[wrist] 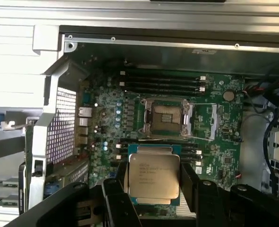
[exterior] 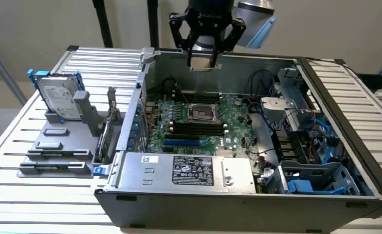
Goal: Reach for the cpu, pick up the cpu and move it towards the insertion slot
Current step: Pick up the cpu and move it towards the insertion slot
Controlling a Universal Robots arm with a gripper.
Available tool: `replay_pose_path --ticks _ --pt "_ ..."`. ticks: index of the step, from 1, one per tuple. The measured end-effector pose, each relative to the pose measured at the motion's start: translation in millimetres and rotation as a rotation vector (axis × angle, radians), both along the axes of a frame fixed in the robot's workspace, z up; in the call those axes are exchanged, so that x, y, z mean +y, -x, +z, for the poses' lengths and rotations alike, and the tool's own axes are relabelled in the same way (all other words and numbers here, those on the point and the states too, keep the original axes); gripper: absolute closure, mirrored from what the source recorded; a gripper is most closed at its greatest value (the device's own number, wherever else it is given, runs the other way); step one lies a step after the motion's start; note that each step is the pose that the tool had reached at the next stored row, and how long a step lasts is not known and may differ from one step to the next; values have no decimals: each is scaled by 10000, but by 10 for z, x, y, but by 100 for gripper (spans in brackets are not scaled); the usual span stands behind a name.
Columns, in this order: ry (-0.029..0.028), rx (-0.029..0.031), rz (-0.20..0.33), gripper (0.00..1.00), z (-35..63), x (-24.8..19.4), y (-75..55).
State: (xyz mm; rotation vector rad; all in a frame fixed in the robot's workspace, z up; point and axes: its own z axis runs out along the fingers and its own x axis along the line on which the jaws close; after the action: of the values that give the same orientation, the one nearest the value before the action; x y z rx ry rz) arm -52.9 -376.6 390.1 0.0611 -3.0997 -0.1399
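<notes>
Pick is done: the gripper [exterior: 202,57] has the cpu [wrist: 153,176] clamped between its two black fingers [wrist: 192,184], flat side facing the wrist camera, silver heat spreader with fine printed text, pale rim and a thin green edge showing around it. In the exterior view the arm hangs above the rear wall of the open computer case [exterior: 347,161], with the cpu [exterior: 202,62] as a small pale square under the fingers, well above the board. The insertion slot [wrist: 164,118] sits clear of the chip in the wrist view, a square socket with a shiny metal frame around a dull centre, load frame looking open, set in the green motherboard [wrist: 224,142] between rows of long black memory slots [wrist: 163,80]. In the exterior view the same slot [exterior: 202,113] lies roughly below the gripper, deeper in the case. Judging by that, reach and grasp are complete and the transfer is partway; the chip is aloft, not yet near the socket. Off the case on the exterior view's left, a silver hard drive [exterior: 57,97] stands upright in a grey plastic fixture on the ribbed metal table [exterior: 21,146]
</notes>
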Motion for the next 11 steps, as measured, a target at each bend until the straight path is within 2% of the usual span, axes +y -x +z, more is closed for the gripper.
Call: replay_pose_path --ticks 5,11 --pt "0 0 -10 46 -28 113 -86" --pt "0 0 -159 46 -56 188 -136"
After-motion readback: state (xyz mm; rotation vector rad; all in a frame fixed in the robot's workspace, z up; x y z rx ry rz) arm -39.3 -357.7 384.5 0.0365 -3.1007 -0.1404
